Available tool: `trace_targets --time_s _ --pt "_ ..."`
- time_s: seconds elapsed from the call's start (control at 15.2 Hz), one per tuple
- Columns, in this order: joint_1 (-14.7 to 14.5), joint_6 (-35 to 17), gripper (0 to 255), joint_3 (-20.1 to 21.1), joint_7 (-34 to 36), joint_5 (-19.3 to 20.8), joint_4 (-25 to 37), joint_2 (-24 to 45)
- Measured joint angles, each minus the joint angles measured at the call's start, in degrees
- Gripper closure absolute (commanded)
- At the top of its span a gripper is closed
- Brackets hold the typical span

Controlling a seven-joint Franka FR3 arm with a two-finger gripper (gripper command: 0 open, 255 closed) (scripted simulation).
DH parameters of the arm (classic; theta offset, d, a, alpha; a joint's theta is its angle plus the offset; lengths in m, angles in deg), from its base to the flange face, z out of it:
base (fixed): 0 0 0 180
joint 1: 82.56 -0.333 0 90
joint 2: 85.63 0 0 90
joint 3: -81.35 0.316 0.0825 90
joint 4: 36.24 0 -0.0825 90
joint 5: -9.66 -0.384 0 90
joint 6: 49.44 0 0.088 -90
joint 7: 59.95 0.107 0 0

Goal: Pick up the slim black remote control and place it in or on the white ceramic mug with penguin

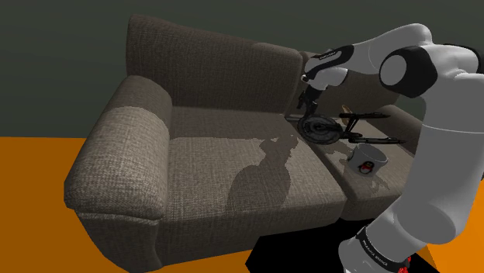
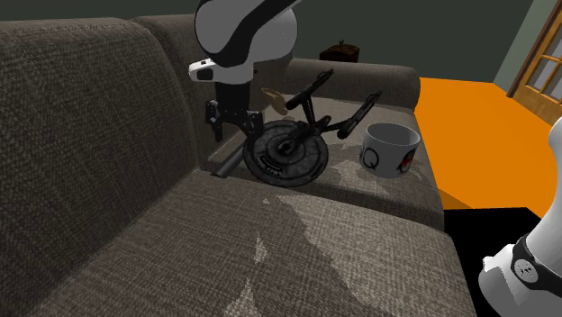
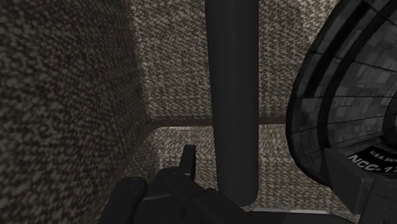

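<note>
The slim black remote, a smooth flat bar, lay on the sofa's coarse woven seat near the backrest, beside a dark saucer-shaped ship model. The black hand hung just above the remote; we could not tell how far open it was. The glossy white mug stood beyond the model.

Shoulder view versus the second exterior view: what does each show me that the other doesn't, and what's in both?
Shoulder view: the sofa's rounded armrest and the arm's shadow across the seat cushion.

Second exterior view: a wooden door with glass panes, and the slim black remote lying across the gap between the seat cushions near the backrest.

Both: the white arm, its claw, the white mug, the black saucer-shaped model beside it, and the orange floor.
</note>
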Motion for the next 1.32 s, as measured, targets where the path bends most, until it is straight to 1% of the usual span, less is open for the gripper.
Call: trace_targets --time_s 0.07,0.2,0.26,0.33,0.46,0.53,0.59,0.73,1.12,1.32 --pt "-0.15 -0.73 0 0.06 -0.17 0.03 -0.46 0.05" --pt "0.4 0.64 0 0.22 -0.8 -0.32 0.42 0.22" --pt "0.21 0.96 0 0.15 -0.29 -0.25 0.5 0.28" --pt "-0.02 -0.24 0 0.12 -0.25 -0.2 -0.22 0.13" --pt "0.63 1.57 0 0.28 -0.62 -0.74 0.96 0.43" --pt "0.15 -0.67 255 0.37 -0.53 -0.64 -0.02 1.35" --pt "0.06 -3.61 255 0.36 -0.64 -0.6 -0.45 1.07" --pt "-0.26 -5.53 255 0.51 -0.35 -0.35 -0.56 3.4" --pt "0.0 -6.18 255 0.76 -1.1 -0.65 -0.24 3.9" --pt "-0.47 -5.68 255 0.38 -0.1 -0.08 -0.21 3.78"
